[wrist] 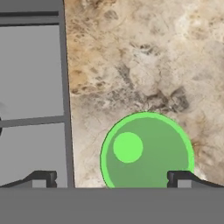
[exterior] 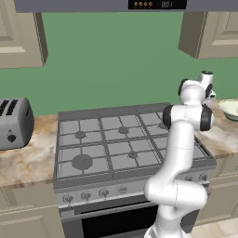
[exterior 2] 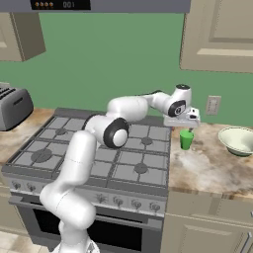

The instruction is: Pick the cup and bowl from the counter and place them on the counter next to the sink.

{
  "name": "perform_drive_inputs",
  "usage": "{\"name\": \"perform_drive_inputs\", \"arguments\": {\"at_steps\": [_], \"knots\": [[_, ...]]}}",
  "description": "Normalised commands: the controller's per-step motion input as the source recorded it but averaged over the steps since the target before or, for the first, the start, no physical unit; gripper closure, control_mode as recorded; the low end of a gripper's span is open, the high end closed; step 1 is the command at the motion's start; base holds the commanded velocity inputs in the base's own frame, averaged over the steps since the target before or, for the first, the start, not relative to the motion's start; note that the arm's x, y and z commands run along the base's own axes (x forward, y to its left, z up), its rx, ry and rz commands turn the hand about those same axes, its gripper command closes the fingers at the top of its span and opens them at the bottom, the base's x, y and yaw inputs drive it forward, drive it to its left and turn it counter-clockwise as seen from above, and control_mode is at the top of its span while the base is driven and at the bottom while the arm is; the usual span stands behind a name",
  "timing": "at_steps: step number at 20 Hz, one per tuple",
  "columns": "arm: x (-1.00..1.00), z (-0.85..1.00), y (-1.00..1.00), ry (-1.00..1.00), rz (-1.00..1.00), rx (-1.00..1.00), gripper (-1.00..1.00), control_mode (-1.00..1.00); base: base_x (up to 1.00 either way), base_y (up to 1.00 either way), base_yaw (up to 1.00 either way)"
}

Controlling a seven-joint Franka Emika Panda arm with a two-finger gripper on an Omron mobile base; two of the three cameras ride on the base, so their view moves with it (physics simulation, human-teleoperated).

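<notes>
Here the gripper [wrist: 112, 178] is seen from the hand view with its two dark fingertips [wrist: 43, 178] spread wide apart, nothing held between them, and the cup [wrist: 147, 151] lying below the gap, nearer the right tip. The cup is viewed straight down its mouth, so it stands upright with its axis vertical; its near edge is cut off by the bottom of that view. In the right base view the gripper [exterior 2: 189, 128] is poised just above the cup [exterior 2: 186, 140], and the fingers are too small there to be told apart. The cup is set on the counter [exterior 2: 207, 165], close beside the right edge of the gas stove [exterior 2: 99, 158]. The bowl [exterior 2: 238, 140] rests further right on the same counter, well apart from the cup, open side up. In the left base view the cup is probably hidden behind the arm, and the bowl [exterior: 230, 109] is cut by the frame edge. A toaster [exterior: 14, 123] is found left of the stove.
</notes>
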Motion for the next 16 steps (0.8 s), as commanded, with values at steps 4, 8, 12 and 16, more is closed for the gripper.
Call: {"name": "perform_drive_inputs", "arguments": {"at_steps": [4, 8, 12, 16], "knots": [[0.00, -0.26, 0.13, 0.00, 0.00, 0.01, -1.00, -1.00, 0.00, 0.00, 0.00], [0.00, -0.11, 0.09, 0.00, 0.00, 0.00, -1.00, -1.00, 0.00, 0.00, 0.00], [0.00, -0.20, 0.06, 0.00, 0.00, 0.00, -1.00, -1.00, 0.00, 0.00, 0.00], [0.00, -0.30, 0.01, 0.00, 0.00, 0.00, -1.00, -1.00, 0.00, 0.00, 0.00]]}}
